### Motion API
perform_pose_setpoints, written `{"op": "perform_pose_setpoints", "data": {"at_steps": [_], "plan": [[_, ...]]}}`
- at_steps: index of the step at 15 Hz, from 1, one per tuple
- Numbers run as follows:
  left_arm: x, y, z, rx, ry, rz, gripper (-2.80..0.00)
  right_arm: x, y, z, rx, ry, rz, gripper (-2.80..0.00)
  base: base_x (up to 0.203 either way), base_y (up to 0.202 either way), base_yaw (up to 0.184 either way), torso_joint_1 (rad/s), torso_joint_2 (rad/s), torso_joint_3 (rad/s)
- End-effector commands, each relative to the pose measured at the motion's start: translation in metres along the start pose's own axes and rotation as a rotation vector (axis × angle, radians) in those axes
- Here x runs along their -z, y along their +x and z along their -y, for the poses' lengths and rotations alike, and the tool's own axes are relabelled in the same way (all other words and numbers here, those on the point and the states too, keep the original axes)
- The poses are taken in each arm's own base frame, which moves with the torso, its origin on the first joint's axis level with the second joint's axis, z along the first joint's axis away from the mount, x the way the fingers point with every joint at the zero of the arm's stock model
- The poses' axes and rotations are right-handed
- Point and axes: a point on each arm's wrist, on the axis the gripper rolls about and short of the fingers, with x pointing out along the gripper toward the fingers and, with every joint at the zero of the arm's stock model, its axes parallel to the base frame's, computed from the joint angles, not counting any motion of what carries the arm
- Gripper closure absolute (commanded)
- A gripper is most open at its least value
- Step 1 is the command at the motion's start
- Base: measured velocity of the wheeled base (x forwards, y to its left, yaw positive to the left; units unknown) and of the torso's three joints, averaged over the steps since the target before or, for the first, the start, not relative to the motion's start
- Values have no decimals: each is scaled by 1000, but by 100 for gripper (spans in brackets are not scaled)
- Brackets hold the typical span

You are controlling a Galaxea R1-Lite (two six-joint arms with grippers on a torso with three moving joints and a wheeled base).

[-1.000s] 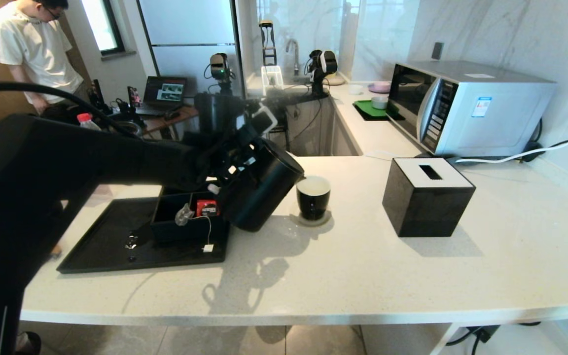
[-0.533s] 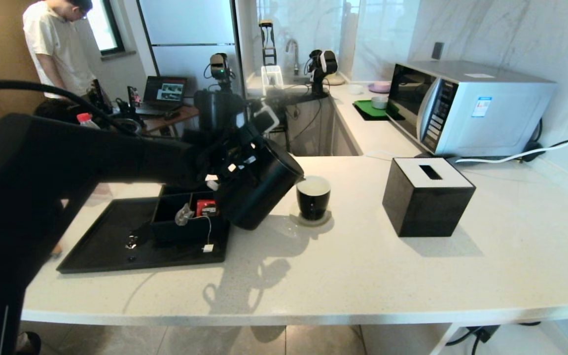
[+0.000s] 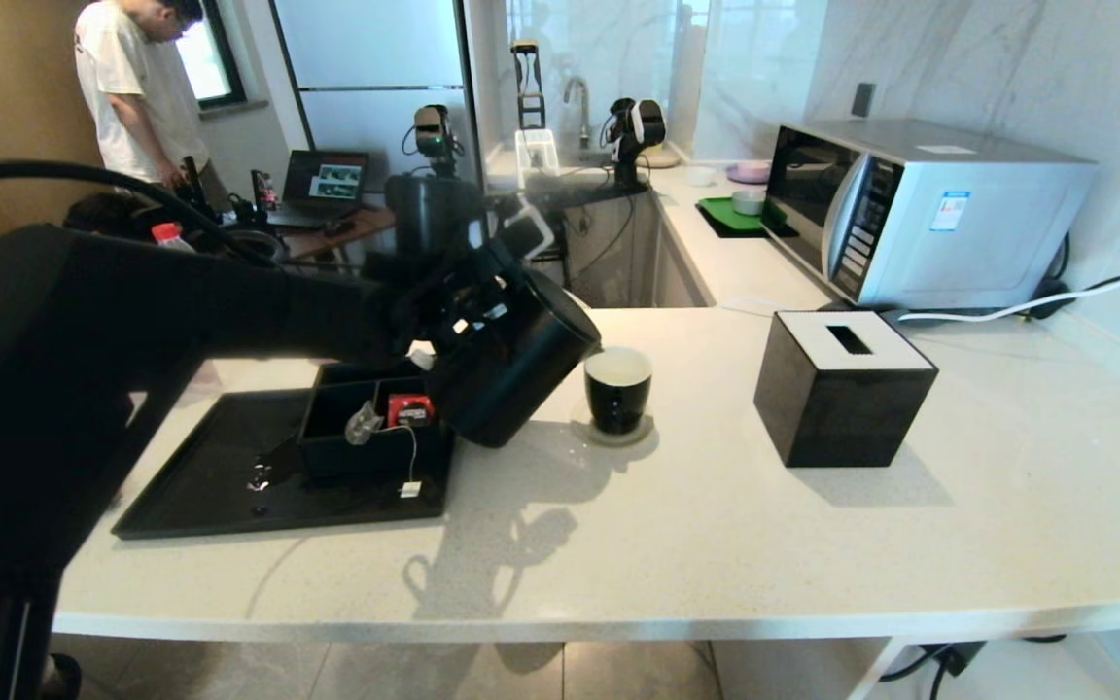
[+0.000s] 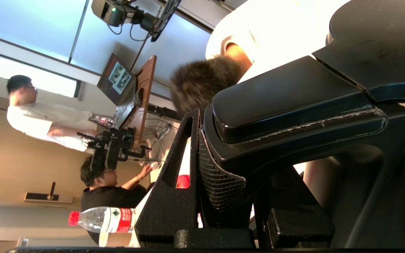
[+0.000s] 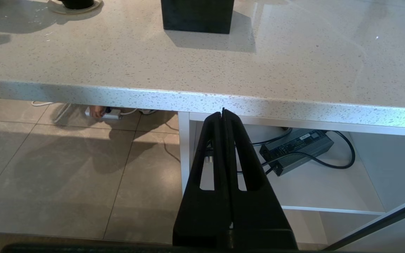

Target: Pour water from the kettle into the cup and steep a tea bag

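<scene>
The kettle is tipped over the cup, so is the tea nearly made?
Not yet. Done: the left gripper has the kettle by its handle, lifted and tilted, spout at the cup's rim. In hand: the pouring, though no stream is visible. Left: the tea bag lies in the black box on the tray, waiting to be steeped. The right gripper is parked just beyond the counter edge.

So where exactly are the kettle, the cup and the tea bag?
kettle (image 3: 511, 374), head view, on its black side wall.
cup (image 3: 617, 402), head view, on its glossy black outside.
tea bag (image 3: 362, 424), head view, on the greyish pouch at the box's edge.
</scene>
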Motion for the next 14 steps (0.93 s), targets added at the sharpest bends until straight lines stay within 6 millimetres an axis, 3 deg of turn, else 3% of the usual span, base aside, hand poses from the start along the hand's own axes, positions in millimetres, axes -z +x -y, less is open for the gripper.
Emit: {"op": "perform_pose_setpoints", "data": {"at_steps": [1,14], "plan": [[0,1,2,2,5,1,0,0,0,0,-1,-1,-2,0,0,0,0,0,0,0],[-4,3,9,40,46,15,0,0,0,0,-1,-1,-2,0,0,0,0,0,0,0]]}}
